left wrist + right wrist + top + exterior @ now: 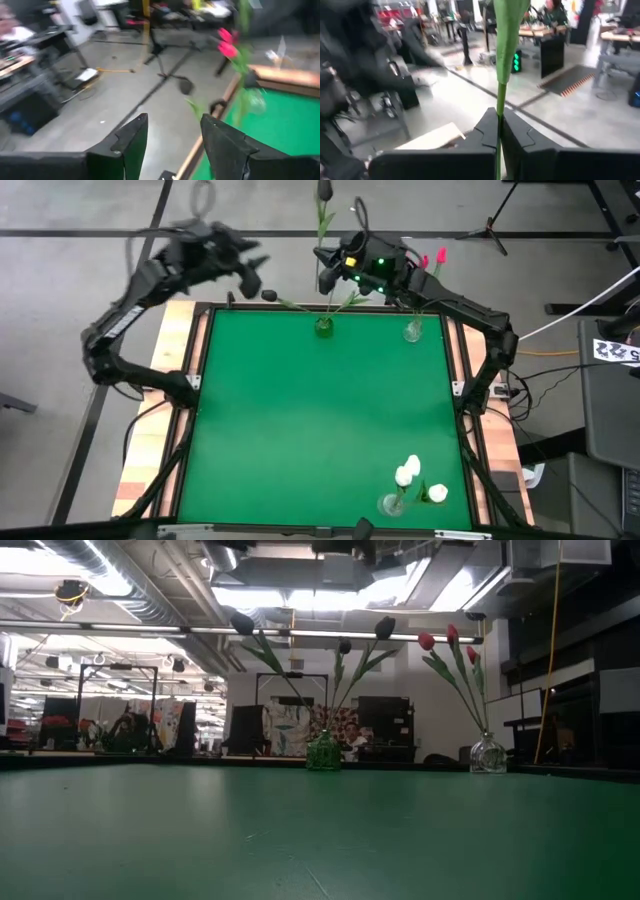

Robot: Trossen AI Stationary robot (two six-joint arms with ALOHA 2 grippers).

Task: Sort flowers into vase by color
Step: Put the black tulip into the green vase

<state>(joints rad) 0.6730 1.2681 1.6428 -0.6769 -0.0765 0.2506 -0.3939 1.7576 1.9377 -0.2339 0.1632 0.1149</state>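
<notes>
A black tulip (324, 192) with its green stem (500, 100) is pinched between the closed fingers of the right gripper (325, 278), held above the green vase (324, 326) at the far edge of the green tabletop (300, 420). That vase carries black tulips (385, 628) leaning outward. Just beside it, the clear vase (413, 331) holds red-pink tulips (447, 637). Near the front edge, a third glass vase (390, 504) holds white tulips (407, 472). The left gripper (250, 272) hangs beyond the far-left corner, fingers (127, 145) spread and empty.
</notes>
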